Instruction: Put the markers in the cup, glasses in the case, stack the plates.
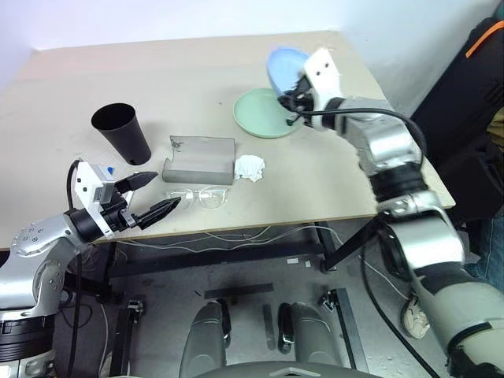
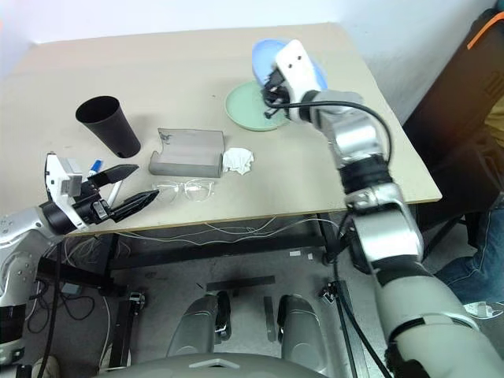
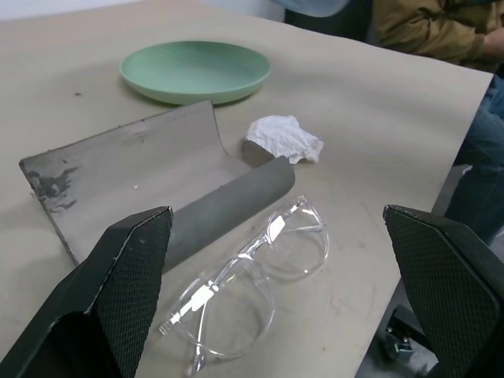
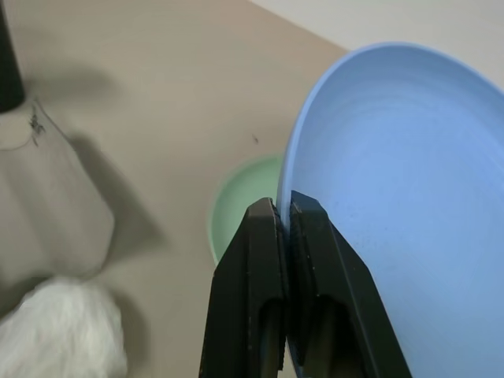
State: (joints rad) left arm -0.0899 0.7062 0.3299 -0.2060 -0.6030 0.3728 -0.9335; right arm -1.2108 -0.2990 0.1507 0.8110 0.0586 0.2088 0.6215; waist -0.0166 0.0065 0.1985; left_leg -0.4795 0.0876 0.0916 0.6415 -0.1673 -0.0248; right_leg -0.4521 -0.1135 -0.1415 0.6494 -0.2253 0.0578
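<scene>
My right gripper (image 4: 285,209) is shut on the rim of the light blue plate (image 4: 394,197), holding it tilted in the air above the pale green plate (image 1: 264,114), which lies toward the table's back, just right of centre. The grey case (image 1: 201,159) lies open mid-table, with the clear glasses (image 1: 201,197) just in front of it near the front edge. My left gripper (image 1: 150,197) stands open and empty beside the glasses' left end, pointing at them. The black cup (image 1: 122,132) stands upright at the left. A blue-capped marker (image 2: 96,166) lies partly hidden behind my left gripper.
A crumpled white tissue (image 1: 250,167) lies right of the case. A person (image 3: 441,31) sits past the table's right side, near a black bag (image 1: 472,87). Cables hang under the table's front edge (image 1: 236,232).
</scene>
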